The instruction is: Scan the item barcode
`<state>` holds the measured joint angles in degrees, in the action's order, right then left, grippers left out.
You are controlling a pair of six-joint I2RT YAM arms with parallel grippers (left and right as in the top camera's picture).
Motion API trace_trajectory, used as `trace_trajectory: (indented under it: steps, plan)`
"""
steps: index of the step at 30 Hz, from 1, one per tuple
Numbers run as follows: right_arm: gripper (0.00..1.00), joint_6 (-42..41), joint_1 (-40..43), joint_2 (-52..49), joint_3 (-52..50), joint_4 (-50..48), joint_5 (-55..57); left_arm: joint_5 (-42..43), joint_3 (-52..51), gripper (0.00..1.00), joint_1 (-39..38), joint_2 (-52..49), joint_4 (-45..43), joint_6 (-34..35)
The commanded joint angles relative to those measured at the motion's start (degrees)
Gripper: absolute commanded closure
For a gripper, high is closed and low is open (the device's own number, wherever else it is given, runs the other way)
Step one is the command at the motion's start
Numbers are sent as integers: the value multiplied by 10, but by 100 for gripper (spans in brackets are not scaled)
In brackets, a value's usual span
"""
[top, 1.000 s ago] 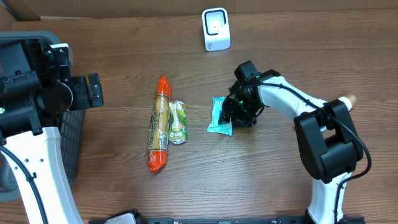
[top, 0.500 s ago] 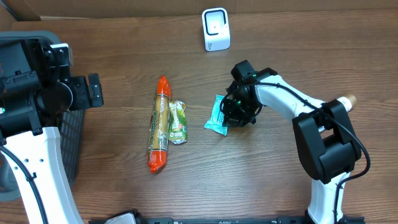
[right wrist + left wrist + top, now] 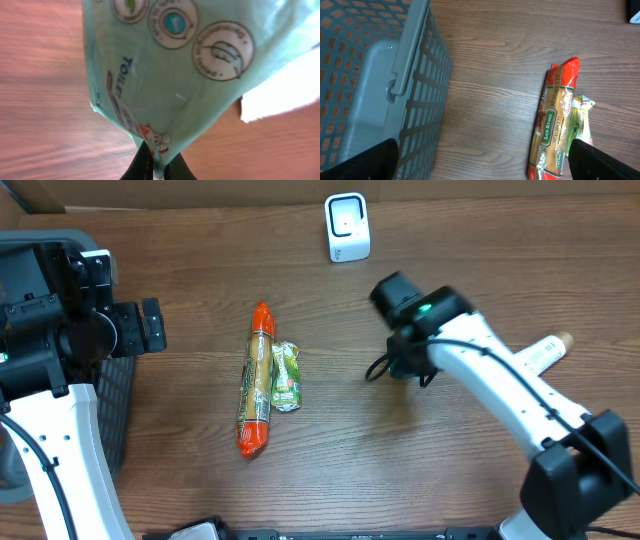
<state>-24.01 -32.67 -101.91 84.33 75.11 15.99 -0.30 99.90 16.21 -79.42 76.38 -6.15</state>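
packet (image 3: 170, 75): teal plastic, printed with round emblems and the letters "TOILE". It fills most of the right wrist view, with the wood of the table (image 3: 330, 470) behind it. In the overhead view it is hidden under the right arm, near the middle of the table and a little towards the right edge.
right gripper (image 3: 152, 167): fingers together, clamped on the lowest corner of the packet.
scanner (image 3: 347, 227): small white unit, upright at the far edge of the table, well apart from the right gripper.
spaghetti pack (image 3: 257, 380): long pack with red ends, lying flat left of the table's middle, one end towards the far edge.
green pouch (image 3: 286, 377): short, lying along the right side of the spaghetti pack, just beside it.
basket (image 3: 370, 90): grey, with slatted walls, at the left edge of the table.
left gripper (image 3: 482, 160): fingers spread wide, nothing between them, above the bare wood between the basket and the spaghetti pack.
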Motion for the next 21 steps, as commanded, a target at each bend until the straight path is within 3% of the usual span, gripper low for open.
trace_trajectory:
  steps: [1,4,7,18,21]
  plan:
    - [96,-58,-35,-45,4,47,151,-3,4,0,-1,0,-1,-9]
    - [96,-121,-39,-84,4,117,223,-3,4,0,-1,0,-1,-9]
    - [96,-142,-28,-120,4,154,228,-3,4,1,-1,0,-1,-9]
    - [96,-120,-74,-174,4,137,196,-3,4,0,-1,0,-1,-9]
    - [87,-67,-103,-174,4,108,138,-3,4,0,-1,0,-1,-9]
